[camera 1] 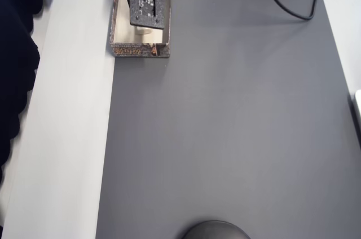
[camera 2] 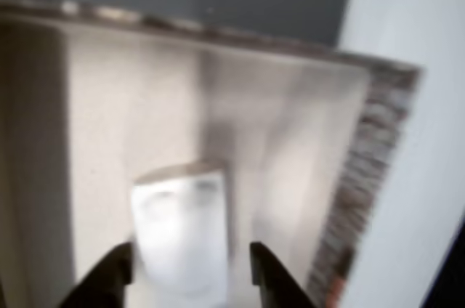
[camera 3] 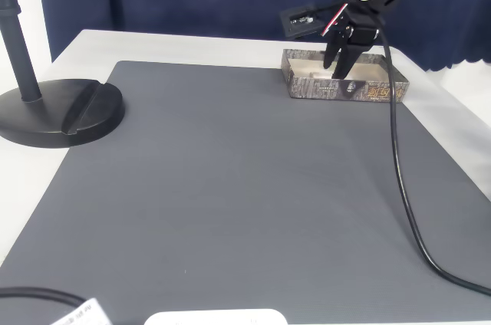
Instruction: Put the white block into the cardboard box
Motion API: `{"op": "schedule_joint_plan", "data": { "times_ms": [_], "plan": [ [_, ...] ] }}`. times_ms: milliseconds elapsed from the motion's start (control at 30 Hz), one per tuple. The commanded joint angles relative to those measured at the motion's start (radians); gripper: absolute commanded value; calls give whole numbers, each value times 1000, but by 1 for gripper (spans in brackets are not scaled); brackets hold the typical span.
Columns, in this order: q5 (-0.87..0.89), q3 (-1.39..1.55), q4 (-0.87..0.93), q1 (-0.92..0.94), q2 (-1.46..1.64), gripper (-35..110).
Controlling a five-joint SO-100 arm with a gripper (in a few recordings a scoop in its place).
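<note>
You see the claw (camera 2: pixel 185 268) down inside the box (camera 2: pixel 378 170) | block (camera 2: pixel 182 232) between its fingers, gripped or merely flanked you cannot tell | box at the desk (camera 1: pixel 73 137) mat's edge

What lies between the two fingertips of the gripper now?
The white block lies between them, inside the cardboard box. The wrist view shows this, with the gripper reaching into the box.
</note>
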Motion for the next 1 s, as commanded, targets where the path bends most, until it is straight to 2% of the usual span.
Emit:
{"op": "schedule_joint_plan", "data": {
  "times_ms": [0,400,800,967],
  "plan": [
    [-20,-20,-11,-3,138,28],
    [-89,-6,32,-18,221,28],
    [-225,178,114,-183,364,4],
    [-316,175,117,-236,417,2]
  ]
}}
